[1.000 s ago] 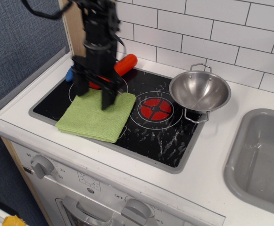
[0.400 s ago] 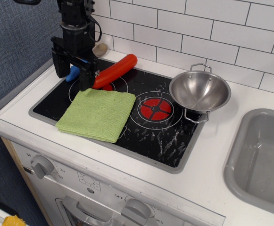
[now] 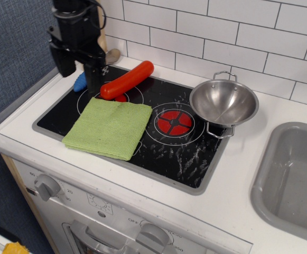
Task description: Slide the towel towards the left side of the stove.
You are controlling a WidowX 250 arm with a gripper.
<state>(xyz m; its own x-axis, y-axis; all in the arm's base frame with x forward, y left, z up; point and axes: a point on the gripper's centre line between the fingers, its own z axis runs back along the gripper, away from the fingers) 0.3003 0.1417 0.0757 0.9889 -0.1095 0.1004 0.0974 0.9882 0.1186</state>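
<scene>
The light green towel lies flat on the left part of the black stove, covering most of the left burner and its front edge. My black gripper hangs above the stove's back left corner, up and to the left of the towel. Its two fingers stand apart and hold nothing.
A red sausage-shaped toy lies across the back of the left burner, just behind the towel. A blue object sits under the gripper. A steel pot stands at the stove's right back. A grey sink is at the right.
My gripper has risen off the towel and moved back and to the left, away from it. The towel lies where it was.
</scene>
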